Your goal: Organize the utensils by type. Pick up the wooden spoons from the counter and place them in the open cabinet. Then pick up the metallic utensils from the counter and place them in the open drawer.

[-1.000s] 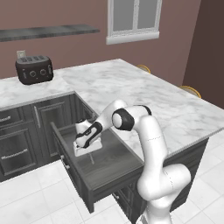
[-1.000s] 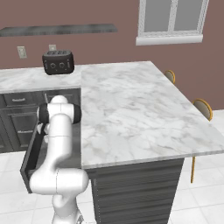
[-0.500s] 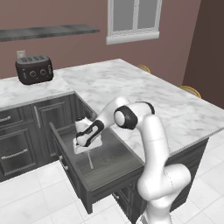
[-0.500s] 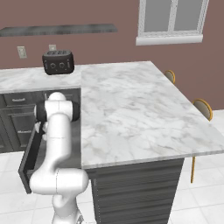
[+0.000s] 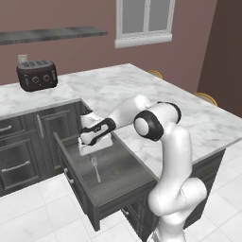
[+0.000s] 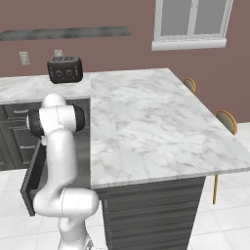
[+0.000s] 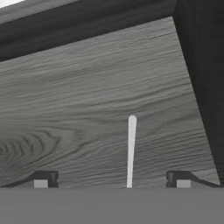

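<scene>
The drawer stands pulled out below the white marble counter. A thin silver fork lies flat on its grey wood-grain floor. My gripper hangs just above the fork at the drawer's back, open, with nothing between its fingers. In the hand view the fork's handle runs up the drawer floor from between my spread fingertips, and the gripper holds nothing. From the right base view the drawer front shows left of the arm, beside the counter.
A black toaster stands on the back counter, also seen as the toaster from the right. Dark grey base cabinets flank the drawer. Yellow chair backs sit beyond the counter's far edge.
The gripper has gone from shut to open and let go of the fork, which now rests on the drawer floor. The arm has moved up.
</scene>
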